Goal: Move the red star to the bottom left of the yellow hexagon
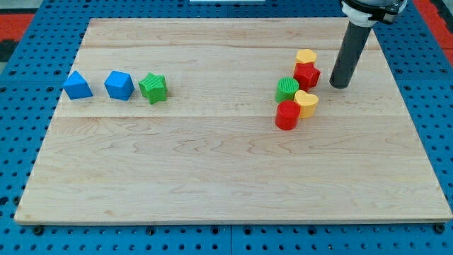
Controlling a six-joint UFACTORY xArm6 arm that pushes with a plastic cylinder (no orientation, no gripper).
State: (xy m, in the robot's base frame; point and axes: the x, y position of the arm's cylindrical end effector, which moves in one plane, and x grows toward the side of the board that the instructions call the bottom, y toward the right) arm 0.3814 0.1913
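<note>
The red star [306,74] sits at the worktop's [212,170] upper right, touching the yellow hexagon [306,57] above it. Below crowd 1 green cylinder [287,89], 1 yellow heart [306,103], 1 red cylinder [287,115]. My tip [339,85], on an upright rod without jaws, stands just right of the star. Far left: 2 blue blocks [77,85] [119,85], 1 green star [153,88].

The table top [212,163] is pale wood with a visible lengthwise grain, smooth and faintly satin. Around it lies blue pegboard [21,42] with regular holes, matt in look. The rod is dark, smooth and slightly glossy, like plastic or coated metal, down to the tip [339,86]. The red star [306,74], yellow hexagon [306,57], green star [153,88] and 2 blue blocks [119,85] look like solid-coloured matt plastic; the green round block [287,88] shows fine ridges on top.
</note>
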